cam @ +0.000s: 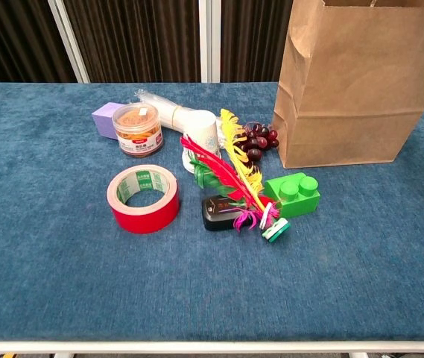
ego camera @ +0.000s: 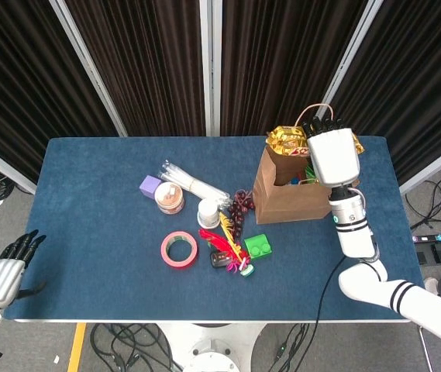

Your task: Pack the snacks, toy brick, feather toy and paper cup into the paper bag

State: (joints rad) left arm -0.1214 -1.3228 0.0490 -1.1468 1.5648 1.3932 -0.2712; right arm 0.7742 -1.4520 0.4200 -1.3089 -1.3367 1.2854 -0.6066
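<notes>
Worktop, blue cloth.

- Paper bag: upright at 2 o'clock, mouth open.
- Snack packet: gold foil, at the bag's mouth, held by the right robot hand. Probably light, crinkly, slippery; grip the edge.
- Toy brick: green, centre. Stiff; take by its sides.
- Feather toy: beside the brick. Soft, fragile; lift by the base.
- Paper cup: crushable; hold loosely.
- Left robot hand: 8 o'clock, off the worktop, holding nothing, fingers loosely apart.
</notes>
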